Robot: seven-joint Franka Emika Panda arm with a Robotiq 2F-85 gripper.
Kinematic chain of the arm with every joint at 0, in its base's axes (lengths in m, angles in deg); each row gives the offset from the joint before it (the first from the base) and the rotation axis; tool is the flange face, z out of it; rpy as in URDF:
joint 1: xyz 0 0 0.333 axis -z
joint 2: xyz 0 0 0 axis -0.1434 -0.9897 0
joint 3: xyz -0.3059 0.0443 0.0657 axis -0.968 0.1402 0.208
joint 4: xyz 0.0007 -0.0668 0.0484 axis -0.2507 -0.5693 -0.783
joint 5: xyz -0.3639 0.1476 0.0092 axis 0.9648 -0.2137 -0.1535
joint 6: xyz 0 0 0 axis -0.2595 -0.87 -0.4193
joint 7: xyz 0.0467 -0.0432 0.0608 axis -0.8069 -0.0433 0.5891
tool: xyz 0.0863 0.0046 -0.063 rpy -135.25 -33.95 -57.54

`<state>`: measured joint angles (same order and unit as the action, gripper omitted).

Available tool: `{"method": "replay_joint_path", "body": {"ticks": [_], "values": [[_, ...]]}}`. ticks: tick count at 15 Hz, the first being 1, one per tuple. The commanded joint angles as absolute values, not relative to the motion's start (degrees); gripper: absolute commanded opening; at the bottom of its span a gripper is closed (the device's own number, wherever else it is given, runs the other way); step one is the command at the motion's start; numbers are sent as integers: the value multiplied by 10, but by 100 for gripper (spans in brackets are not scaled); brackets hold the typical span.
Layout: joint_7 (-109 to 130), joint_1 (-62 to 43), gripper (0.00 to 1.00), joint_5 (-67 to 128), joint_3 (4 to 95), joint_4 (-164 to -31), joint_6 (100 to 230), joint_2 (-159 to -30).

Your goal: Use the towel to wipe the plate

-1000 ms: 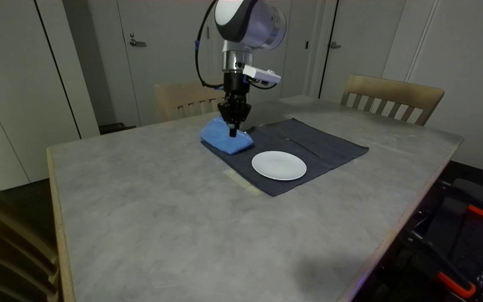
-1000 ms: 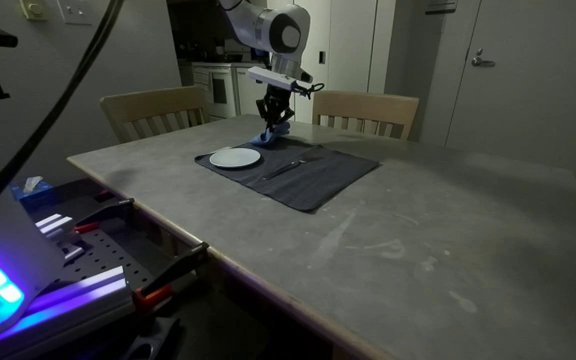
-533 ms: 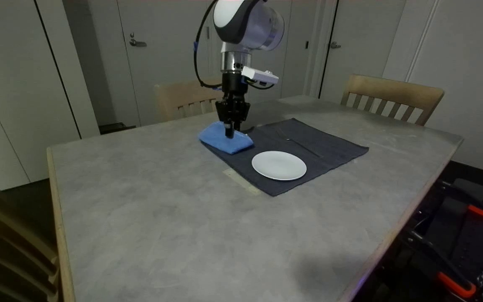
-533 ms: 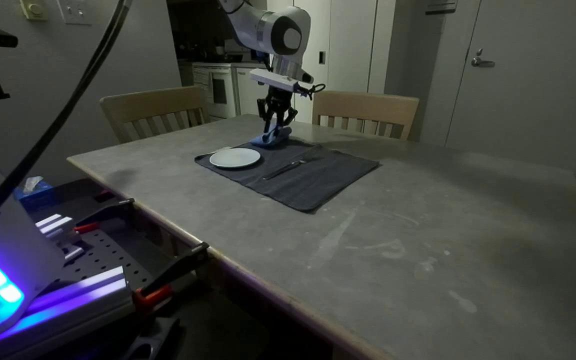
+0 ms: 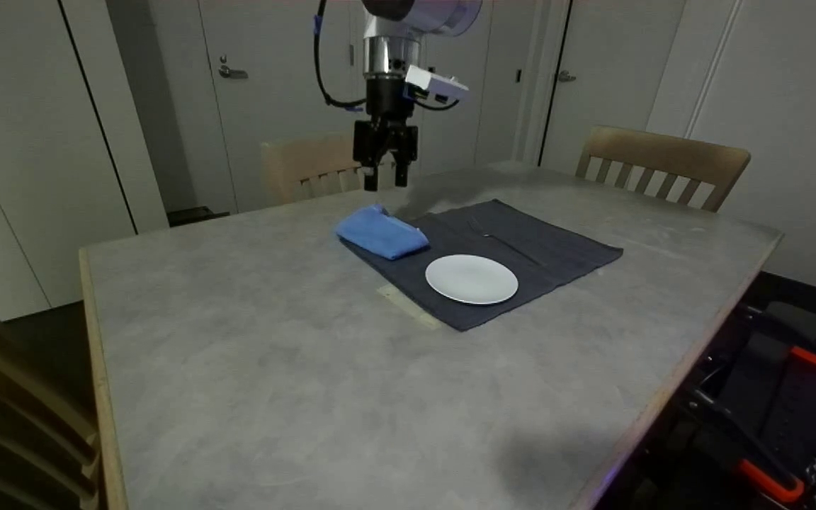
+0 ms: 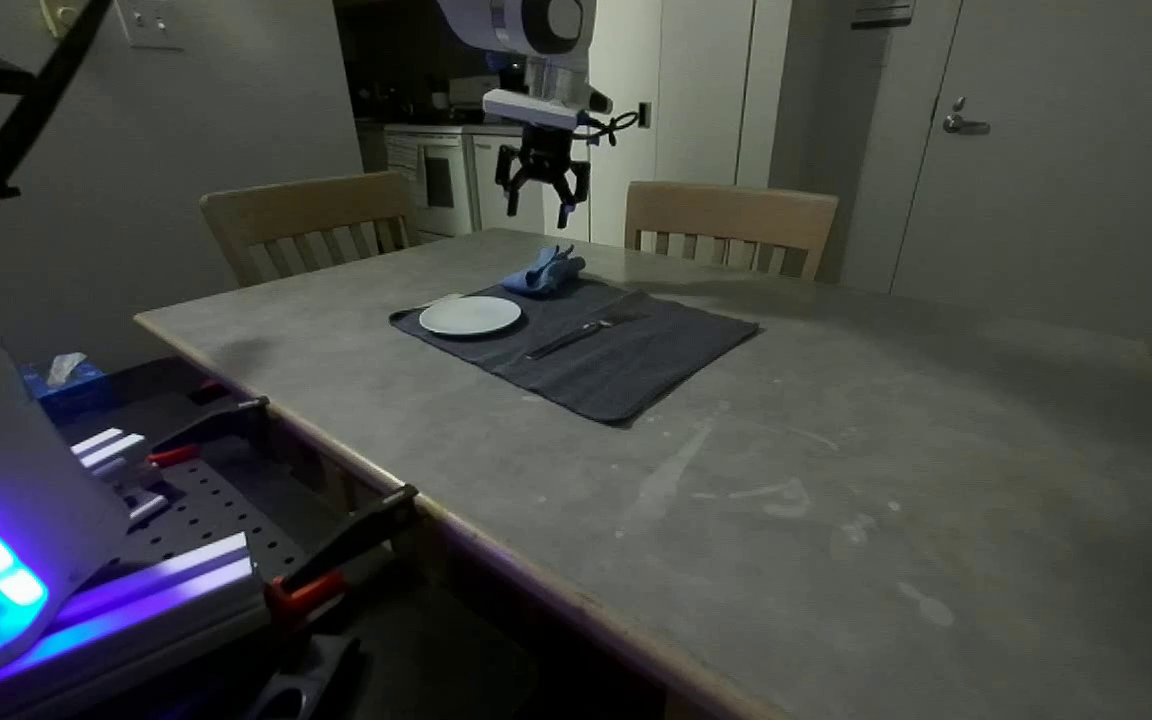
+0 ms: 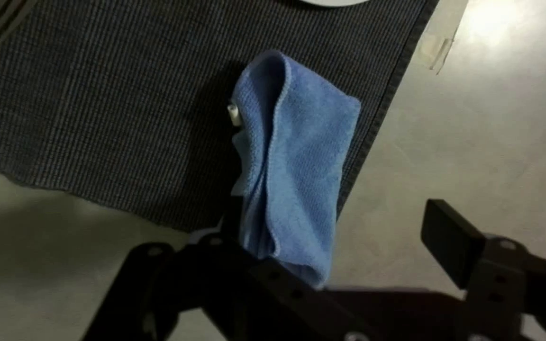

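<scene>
Half a second ago my jaws were down at the towel (image 5: 382, 235); now I have risen off it and hang well above, tips pointing downward, while the towel lies in the same place and the plate (image 5: 472, 280) has not shifted. My jaws are spread apart, and the gap between their two sides shows plainly in both exterior views. The towel, light blue and folded, rests over one corner of the dark grey placemat (image 5: 528, 230), and a fold of it stands up in a peak. In the wrist view its layers part along the top into a narrow dark slot, and a small white piece (image 7: 233, 115) sits at its side, too small for me to name. In that same view one side of my jaws comes in front of the towel's near end, and the other stands off to the right, over the grey desk (image 7: 443, 151). The plate, round and white, lies flat on the placemat, near the towel but not touching it; only a sliver of its rim reaches the top of the wrist view. A fork (image 6: 564, 341) lies on the placemat as well, beside the plate, its tines showing in the upper left corner of the wrist view. A pale strip (image 5: 408, 307) is on the desk along one edge of the placemat. Wooden chairs (image 5: 666, 150) stand around the desk.
</scene>
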<state>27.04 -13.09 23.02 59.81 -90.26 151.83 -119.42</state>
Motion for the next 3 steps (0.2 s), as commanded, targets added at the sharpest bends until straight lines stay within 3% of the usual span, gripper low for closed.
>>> {"method": "replay_joint_path", "body": {"ticks": [1,3], "values": [[271,-131,100,239,602,-940,1514,-1162],[274,-131,100,240,602,-944,1515,-1161]]}}
